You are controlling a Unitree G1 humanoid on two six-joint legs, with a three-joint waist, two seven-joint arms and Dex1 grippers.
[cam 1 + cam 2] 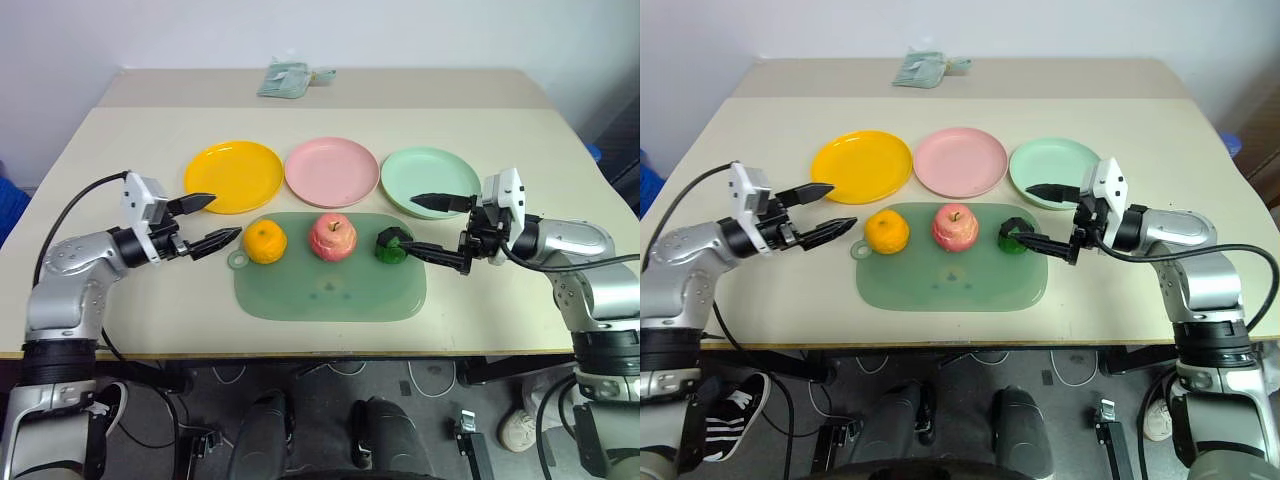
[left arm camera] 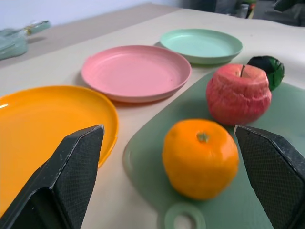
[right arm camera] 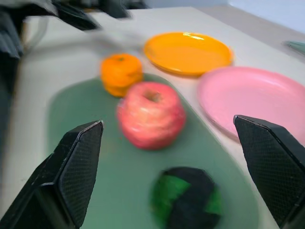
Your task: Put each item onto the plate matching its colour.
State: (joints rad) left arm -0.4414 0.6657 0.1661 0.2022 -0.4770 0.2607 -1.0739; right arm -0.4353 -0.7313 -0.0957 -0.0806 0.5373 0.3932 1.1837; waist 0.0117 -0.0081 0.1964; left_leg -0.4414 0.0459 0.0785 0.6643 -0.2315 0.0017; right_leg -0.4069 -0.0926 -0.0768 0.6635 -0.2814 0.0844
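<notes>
On the green mat lie the orange fruit, the apple and the green-black lump. The three plates stand at 12 o'clock from them, bare. The left gripper at 9 o'clock and the right gripper at 3 o'clock are spread wide, grasping nothing.

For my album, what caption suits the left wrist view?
Open left gripper frames the orange fruit on the green mat.

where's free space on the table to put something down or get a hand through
All three plates, yellow-orange, pink and mint, are bare. The near half of the green mat is free. It is crowded along the mat's far edge, where the orange, apple and green lump sit between both end effectors.
</notes>
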